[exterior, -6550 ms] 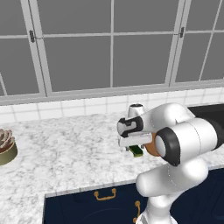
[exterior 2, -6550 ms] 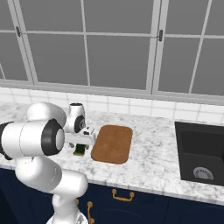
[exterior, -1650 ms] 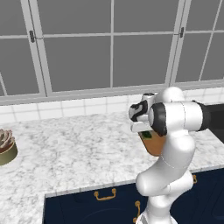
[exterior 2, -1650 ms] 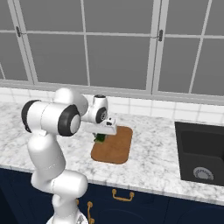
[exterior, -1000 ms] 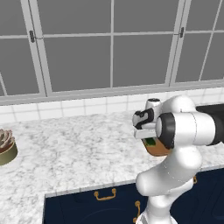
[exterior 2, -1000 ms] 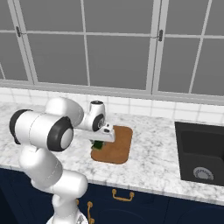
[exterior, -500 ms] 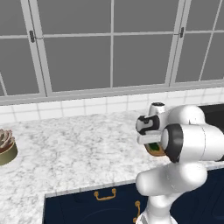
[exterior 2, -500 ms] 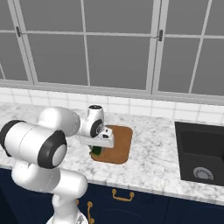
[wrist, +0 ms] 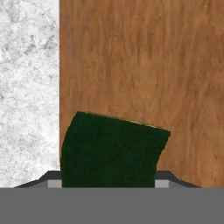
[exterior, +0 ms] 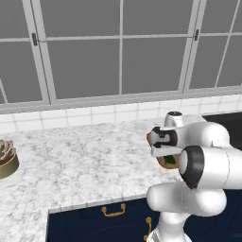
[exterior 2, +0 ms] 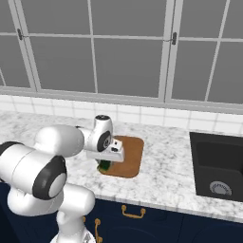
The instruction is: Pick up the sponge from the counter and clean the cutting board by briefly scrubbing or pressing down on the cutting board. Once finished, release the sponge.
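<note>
The sponge (wrist: 111,151) sits clamped between the gripper's (exterior 2: 105,163) fingers, its dark green face toward the hand camera, and hangs directly over the cutting board (wrist: 144,78). The relation that matters is vertical: the board lies straight below the sponge along the gripper's line of approach, so pressing down looks like the move called for. In the hand view the sponge hangs over the board's left strip, close to the edge where wood gives way to the counter (wrist: 26,87); most of the board spreads away to the right of that edge. In the right base view the sponge shows at the board's near corner. Whether it already touches the wood I cannot tell. Scrubbing should probably run away from that edge, toward the board's middle
</note>
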Controlling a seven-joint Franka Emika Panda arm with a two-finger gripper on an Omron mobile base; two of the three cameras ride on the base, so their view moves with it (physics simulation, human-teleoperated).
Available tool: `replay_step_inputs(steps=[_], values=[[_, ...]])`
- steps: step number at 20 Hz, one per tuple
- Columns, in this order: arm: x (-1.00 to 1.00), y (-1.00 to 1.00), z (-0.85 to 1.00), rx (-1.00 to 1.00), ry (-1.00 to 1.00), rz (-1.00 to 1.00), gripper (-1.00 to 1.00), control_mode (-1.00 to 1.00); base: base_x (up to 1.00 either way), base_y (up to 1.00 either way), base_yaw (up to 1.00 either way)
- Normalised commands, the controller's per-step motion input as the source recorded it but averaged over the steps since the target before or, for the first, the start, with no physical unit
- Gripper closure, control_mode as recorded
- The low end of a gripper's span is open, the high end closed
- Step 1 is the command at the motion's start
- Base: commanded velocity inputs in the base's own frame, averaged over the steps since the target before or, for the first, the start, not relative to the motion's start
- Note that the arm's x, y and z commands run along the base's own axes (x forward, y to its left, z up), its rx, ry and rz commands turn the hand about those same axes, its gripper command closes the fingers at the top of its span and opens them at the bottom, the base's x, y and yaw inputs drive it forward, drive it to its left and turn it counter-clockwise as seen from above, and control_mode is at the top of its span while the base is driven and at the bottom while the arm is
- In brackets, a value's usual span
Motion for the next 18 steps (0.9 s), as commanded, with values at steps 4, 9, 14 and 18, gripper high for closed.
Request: replay_step_inputs(steps=[4, 9, 14, 18], values=[[0.37, -0.12, 0.45, 0.0, 0.0, 0.0, 1.0, -1.0, 0.0, 0.0, 0.0], [0.77, -0.15, 0.16, 0.0, 0.0, 0.06, 1.0, -1.0, 0.0, 0.0, 0.0], [0.87, -0.25, 0.01, 0.0, 0.0, 0.03, 1.0, -1.0, 0.0, 0.0, 0.0], [0.58, -0.26, 0.0, 0.0, 0.0, 0.01, 1.0, -1.0, 0.0, 0.0, 0.0]])
